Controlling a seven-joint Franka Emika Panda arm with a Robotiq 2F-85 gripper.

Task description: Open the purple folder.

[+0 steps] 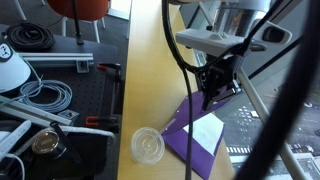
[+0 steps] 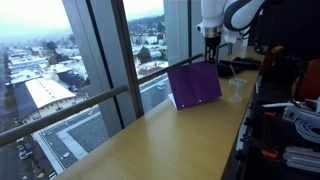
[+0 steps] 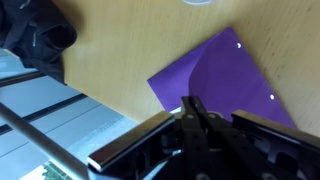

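The purple folder [image 1: 183, 138] lies on the wooden table [image 1: 150, 70] near the window edge. Its cover is lifted and stands almost upright in an exterior view [image 2: 195, 85]. A white sheet [image 1: 207, 130] shows inside. My gripper [image 1: 208, 96] is shut on the top edge of the raised cover, as an exterior view [image 2: 211, 62] also shows. In the wrist view the closed fingers [image 3: 191, 106] sit over the purple folder [image 3: 225, 80]. A clear round plastic cup stands beside the folder.
A black workbench [image 1: 50, 110] with cables, clamps and tools adjoins the table. Tall window glass and a metal rail [image 2: 90, 100] run along the table's far edge. A dark bundle [image 3: 35, 35] lies at the table corner.
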